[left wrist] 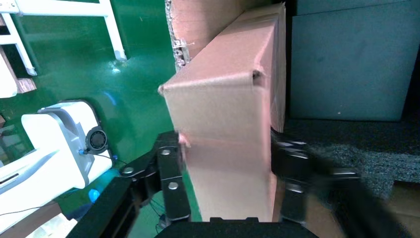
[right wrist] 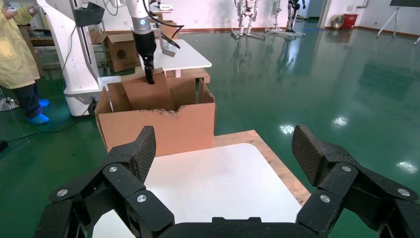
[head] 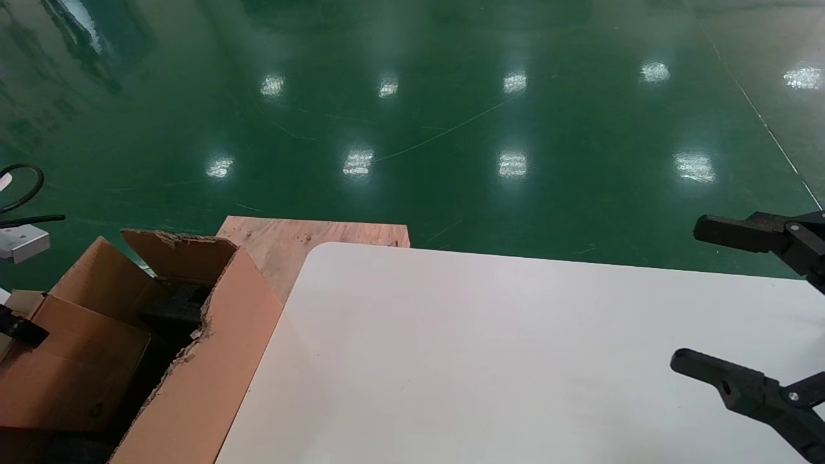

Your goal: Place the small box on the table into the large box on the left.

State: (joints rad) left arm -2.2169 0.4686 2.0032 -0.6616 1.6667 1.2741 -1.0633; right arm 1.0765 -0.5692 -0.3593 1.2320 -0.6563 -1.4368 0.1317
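Note:
The small box (head: 71, 367), plain brown with a small black mark near one corner, stands inside the large box (head: 213, 361), a torn-edged carton with black foam (head: 174, 309) at the table's left. My left gripper (left wrist: 225, 144) is opening around the small box (left wrist: 223, 114), one finger on each side; only a bit of this gripper (head: 19, 328) shows in the head view. The right wrist view shows it from afar at the small box (right wrist: 146, 94) in the large box (right wrist: 163, 126). My right gripper (right wrist: 225, 148) is open and empty above the white table (right wrist: 218, 183), at its right end (head: 683, 296).
A bare wooden board (head: 290, 238) juts out behind the table's far left corner. Glossy green floor lies all around. A white machine base (left wrist: 54, 144) stands beside the carton. A person in yellow (right wrist: 17, 59) and another white table (right wrist: 183, 54) are farther off.

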